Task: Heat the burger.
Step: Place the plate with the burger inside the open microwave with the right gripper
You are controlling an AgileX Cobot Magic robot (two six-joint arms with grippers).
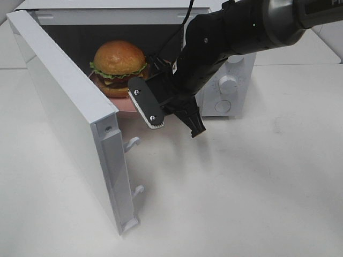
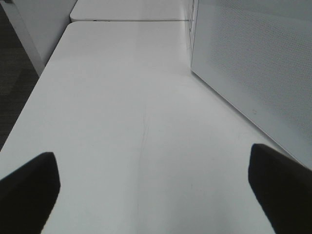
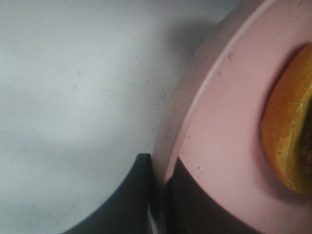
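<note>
The burger, with a glossy brown bun and a green lettuce edge, sits on a pink plate in the mouth of the open white microwave. My right gripper reaches in from the upper right and is shut on the plate's front-right rim. The right wrist view shows its dark fingers pinching the pink plate, with the burger beyond them. My left gripper is open with nothing in it, low over the bare white table. It is out of the exterior view.
The microwave door swings far open to the left, its latch hooks jutting out to the right. Its outer panel stands just beside the left gripper. Two knobs sit on the microwave's front, right of the right arm.
</note>
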